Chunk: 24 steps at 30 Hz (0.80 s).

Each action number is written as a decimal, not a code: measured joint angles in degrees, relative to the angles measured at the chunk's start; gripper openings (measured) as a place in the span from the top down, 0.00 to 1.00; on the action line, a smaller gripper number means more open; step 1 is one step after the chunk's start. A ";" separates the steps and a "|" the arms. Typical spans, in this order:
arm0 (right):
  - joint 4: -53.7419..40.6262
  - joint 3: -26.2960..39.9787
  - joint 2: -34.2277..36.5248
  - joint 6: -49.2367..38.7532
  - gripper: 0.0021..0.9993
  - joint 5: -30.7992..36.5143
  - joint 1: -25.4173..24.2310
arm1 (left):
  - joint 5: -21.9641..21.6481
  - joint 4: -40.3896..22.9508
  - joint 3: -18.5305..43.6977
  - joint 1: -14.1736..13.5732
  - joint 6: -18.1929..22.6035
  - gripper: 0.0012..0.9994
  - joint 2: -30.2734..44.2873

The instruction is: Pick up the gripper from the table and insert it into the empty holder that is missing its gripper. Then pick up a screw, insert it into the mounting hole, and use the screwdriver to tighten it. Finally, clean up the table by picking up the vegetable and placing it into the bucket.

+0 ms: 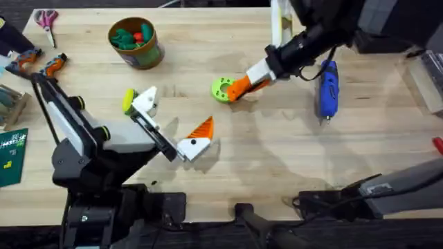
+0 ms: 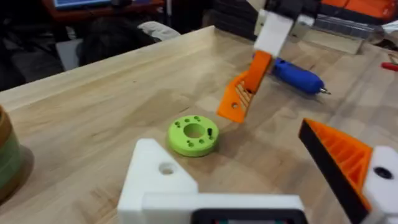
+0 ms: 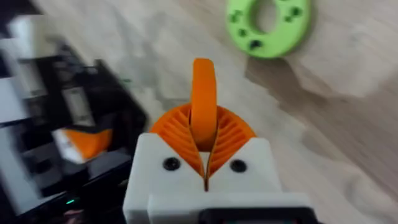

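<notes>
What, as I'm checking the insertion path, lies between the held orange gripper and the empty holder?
The green ring lies there, close by the gripper; then bare table up to the holder. Overhead and left wrist views show it.

overhead looking down and forward, both wrist views near green ring (image 1: 223, 89)

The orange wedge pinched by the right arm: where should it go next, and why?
Probably carry the gripper across to the holder. The right gripper is shut on it beside the green ring, and that white holder bears no orange tip.
</notes>
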 joint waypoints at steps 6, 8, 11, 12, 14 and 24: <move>-0.15 0.00 -0.02 -1.99 0.99 -17.18 -2.63 | 4.01 -0.32 -0.04 0.00 0.00 0.01 0.00; 0.10 -0.40 -0.04 -3.07 0.99 -20.87 -2.65 | 4.67 -0.32 -0.04 0.00 0.00 0.01 0.00; 2.73 -3.75 -0.44 -4.32 0.99 -26.94 -2.61 | 6.07 -0.38 -0.07 0.00 0.00 0.01 0.00; 4.08 -5.18 -0.50 -4.60 0.99 -29.00 -2.61 | 6.52 -0.46 -0.07 0.01 0.01 0.01 0.00; 7.24 -8.69 -0.48 -4.99 0.99 -33.39 -2.49 | 7.67 -0.62 -0.07 0.00 0.01 0.01 0.00; 17.13 -15.04 -0.29 0.10 0.99 -40.55 3.05 | 12.60 -1.18 -0.07 0.01 0.01 0.01 0.00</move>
